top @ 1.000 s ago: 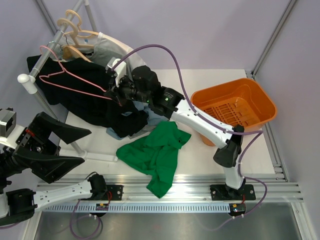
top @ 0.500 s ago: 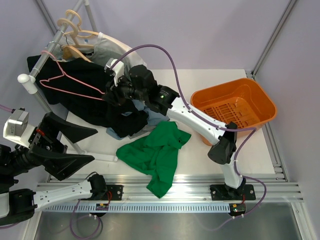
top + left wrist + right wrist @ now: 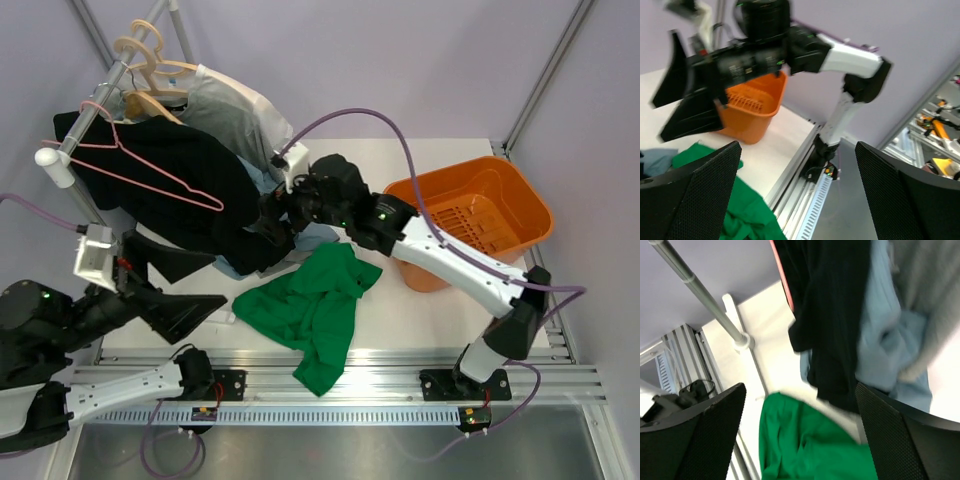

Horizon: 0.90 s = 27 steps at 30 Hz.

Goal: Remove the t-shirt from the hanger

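T-shirt [image 3: 312, 305] lies crumpled on the tabletop [image 3: 420, 315] toward 6 o'clock. It is off the hanger [image 3: 150, 168], which hangs at 10 o'clock against a black shirt [image 3: 195, 215].

Both sets of jaws stand spread, holding nothing.

Draw your right jaws back toward 3 o'clock, quickly, clear of the hanging cloth so nothing snags.

No label or writing legible.

An orange basket [image 3: 500, 195] sits at the right of the white counter [image 3: 420, 310]. On the rail [image 3: 118, 75] at the left hang a black shirt [image 3: 170, 190], a grey-white shirt [image 3: 235, 120] and light wooden hangers [image 3: 140, 60]. A pale blue garment [image 3: 890, 340] droops beside the black one.
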Tool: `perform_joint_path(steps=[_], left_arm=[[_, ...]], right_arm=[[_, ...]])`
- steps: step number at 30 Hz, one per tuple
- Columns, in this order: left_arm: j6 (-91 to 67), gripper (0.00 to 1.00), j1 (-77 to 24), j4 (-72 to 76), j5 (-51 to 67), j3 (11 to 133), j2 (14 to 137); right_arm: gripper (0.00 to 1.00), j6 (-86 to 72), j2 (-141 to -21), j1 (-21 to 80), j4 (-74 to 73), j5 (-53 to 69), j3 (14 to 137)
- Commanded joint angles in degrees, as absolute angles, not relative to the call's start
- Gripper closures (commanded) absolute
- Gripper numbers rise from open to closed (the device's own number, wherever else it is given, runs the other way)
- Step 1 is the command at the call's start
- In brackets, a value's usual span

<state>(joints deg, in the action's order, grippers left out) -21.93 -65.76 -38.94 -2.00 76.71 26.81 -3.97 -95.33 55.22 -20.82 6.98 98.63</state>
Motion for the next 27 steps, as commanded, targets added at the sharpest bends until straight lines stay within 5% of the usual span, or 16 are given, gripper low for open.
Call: perform_joint_path(steps=[1, 8, 27], left_arm=[[-20.48, 0.01, -66.01, -35.42, -7.81, 72.43, 25.93], [-21.62, 0.01, -65.92, -33.23, -13.35, 61.19, 24.09], [-27.95, 0.01, -66.00, -31.38, -15.91, 48.96, 15.21]], right_arm=[[0.01, -9.21, -89.83, 54.84, -22.68, 2.64, 91.17], [0.00, -13.97, -88.59, 54.84, -21.18, -3.67, 74.90], [0.01, -23.20, -108.72, 57.57, -21.10, -13.98, 69.18]])
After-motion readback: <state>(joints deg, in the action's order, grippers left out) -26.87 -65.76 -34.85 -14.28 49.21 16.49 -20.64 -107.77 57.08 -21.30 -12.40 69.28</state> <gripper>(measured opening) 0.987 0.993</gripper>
